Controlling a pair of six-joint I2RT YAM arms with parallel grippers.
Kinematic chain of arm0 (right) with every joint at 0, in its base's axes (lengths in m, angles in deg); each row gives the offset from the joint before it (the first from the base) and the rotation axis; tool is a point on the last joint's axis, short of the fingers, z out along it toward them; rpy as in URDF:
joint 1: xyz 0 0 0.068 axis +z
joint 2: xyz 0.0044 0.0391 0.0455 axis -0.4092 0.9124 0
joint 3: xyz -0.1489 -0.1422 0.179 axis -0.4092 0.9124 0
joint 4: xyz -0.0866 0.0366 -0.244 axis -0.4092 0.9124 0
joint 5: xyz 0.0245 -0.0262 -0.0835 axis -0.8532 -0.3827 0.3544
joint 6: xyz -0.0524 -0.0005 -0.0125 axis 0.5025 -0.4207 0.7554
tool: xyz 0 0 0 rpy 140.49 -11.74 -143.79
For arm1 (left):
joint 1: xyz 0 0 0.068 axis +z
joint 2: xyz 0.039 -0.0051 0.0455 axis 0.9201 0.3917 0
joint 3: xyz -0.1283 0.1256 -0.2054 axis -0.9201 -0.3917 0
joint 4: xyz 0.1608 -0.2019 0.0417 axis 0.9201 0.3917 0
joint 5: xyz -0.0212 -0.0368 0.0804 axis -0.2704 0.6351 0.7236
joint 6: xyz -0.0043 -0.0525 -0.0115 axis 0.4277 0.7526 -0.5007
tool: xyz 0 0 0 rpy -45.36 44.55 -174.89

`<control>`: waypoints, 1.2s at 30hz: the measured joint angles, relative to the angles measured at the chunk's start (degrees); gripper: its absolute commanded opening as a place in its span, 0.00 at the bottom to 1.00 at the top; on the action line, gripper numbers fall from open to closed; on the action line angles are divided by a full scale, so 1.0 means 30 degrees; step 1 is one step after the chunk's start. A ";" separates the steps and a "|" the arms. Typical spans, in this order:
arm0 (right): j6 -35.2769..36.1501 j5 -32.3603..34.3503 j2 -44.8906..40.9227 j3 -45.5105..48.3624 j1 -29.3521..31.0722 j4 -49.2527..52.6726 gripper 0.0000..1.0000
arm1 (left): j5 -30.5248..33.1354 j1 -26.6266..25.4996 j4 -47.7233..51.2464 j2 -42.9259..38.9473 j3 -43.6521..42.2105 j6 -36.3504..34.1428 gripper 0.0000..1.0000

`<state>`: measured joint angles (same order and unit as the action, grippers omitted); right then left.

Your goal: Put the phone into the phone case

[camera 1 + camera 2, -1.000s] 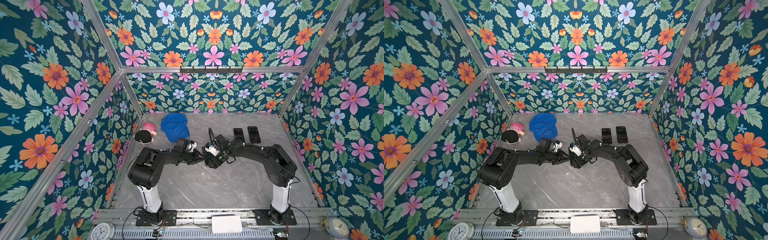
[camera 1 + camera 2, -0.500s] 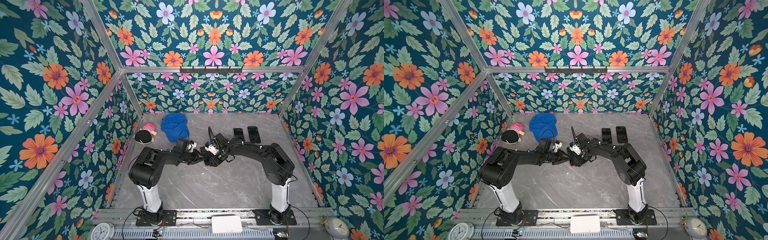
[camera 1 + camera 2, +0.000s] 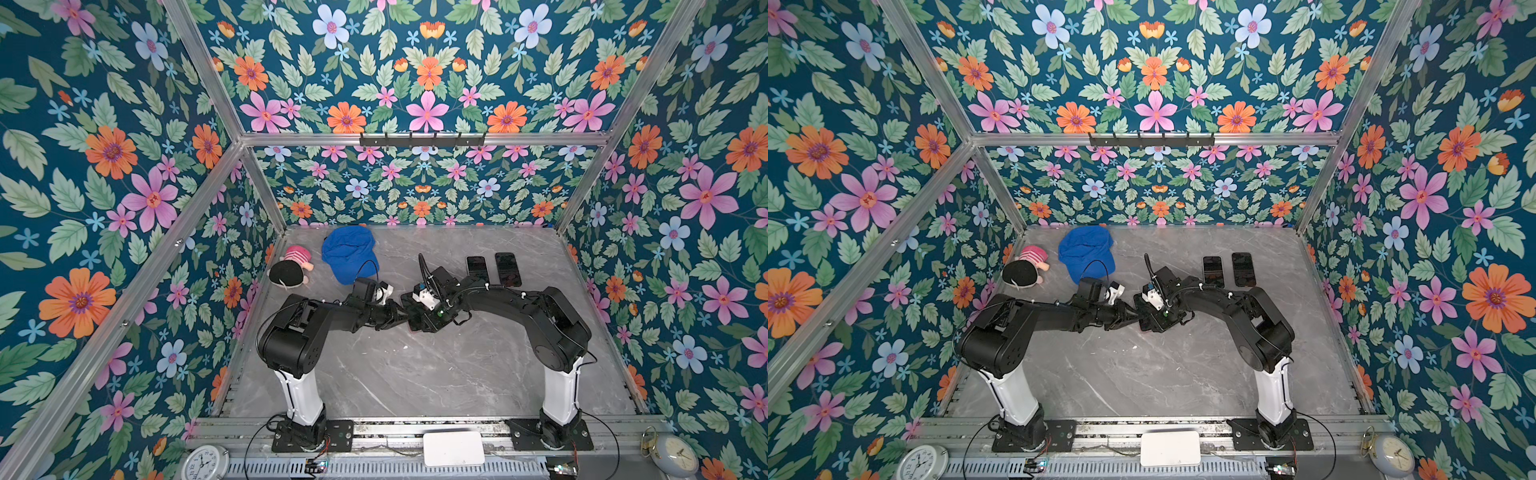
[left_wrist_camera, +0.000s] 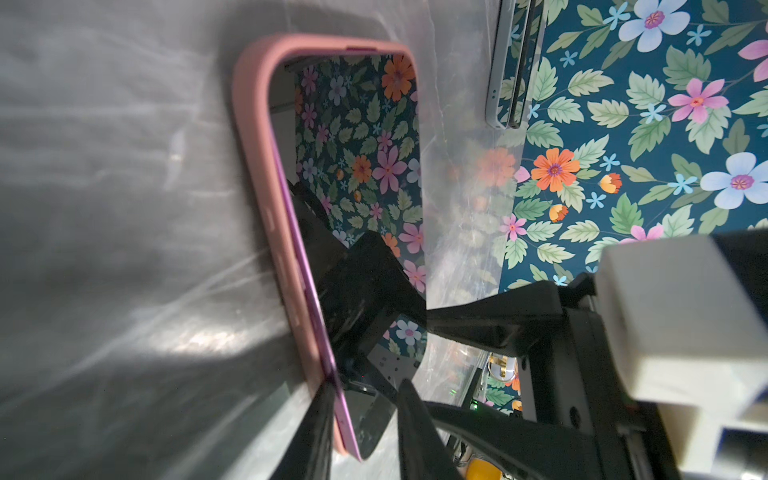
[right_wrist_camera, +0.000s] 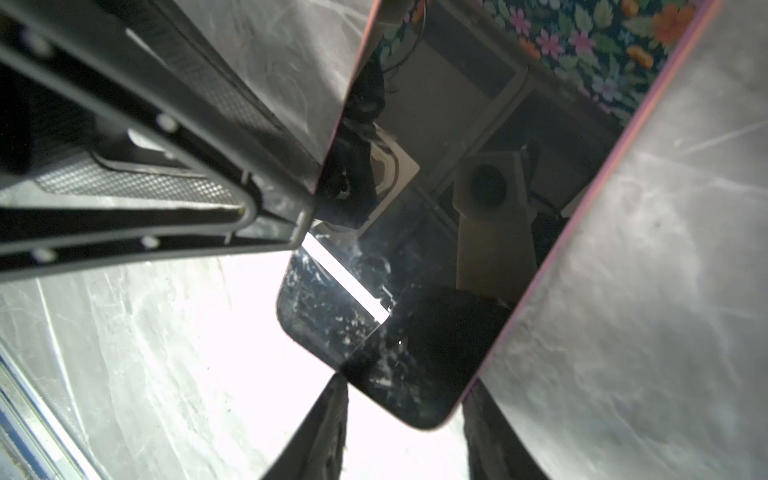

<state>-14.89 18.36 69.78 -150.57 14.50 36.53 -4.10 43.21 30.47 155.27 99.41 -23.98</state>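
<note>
**Phone half in its case, near end not yet seated**

In both top views a plush doll (image 3: 289,270) and a blue cap (image 3: 348,255) lie at the back left of the table (image 3: 415,374), well apart from the work.

In the middle, the left claw (image 4: 365,386) has one finger against the outside of the pink phone case (image 4: 257,166). Its other finger is just beside the glass of the phone (image 4: 361,166). I cannot tell whether it pinches that corner or only brackets it.

The case lies on the table with the phone in it at a slant. The far end looks tucked under the rim, while towards the near end the phone's purple edge rides above the pink rim.

The right claw (image 5: 405,382) comes from the opposite side, with a finger on either side of a corner of the phone. I cannot tell whether it is clamped or merely around it.

At the back right, two spare phones (image 3: 492,270) lie side by side, away from both claws.

By my reading the job is past halfway, since phone and case are mated at one end. What is left is to press the raised end down until the rim closes around it, then let go.
</note>
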 measured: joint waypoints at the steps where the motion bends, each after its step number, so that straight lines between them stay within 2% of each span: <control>1: -0.0087 -0.0197 -0.0015 0.0087 0.0044 -0.0051 0.41 | 0.0168 -0.0015 0.0350 -0.0131 0.0029 -0.0109 0.29; 11: -0.1158 -0.1705 -0.0182 0.0874 0.0328 -0.1100 0.41 | 0.2033 -0.0277 0.6659 -0.1800 0.1035 -0.2623 0.34; 19: -0.1588 -0.1967 -0.0189 0.0954 0.0328 -0.1457 0.41 | 0.2404 -0.0692 0.9041 -0.2820 0.0925 -0.3177 0.34; 36: -0.1858 -0.2237 -0.0189 0.0976 0.0328 -0.1625 0.41 | 0.2528 -0.0685 1.0105 -0.1501 0.2011 -0.3687 0.10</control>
<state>-20.46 11.65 69.21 -147.64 15.48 31.65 3.49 41.16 60.79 150.76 105.44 -35.04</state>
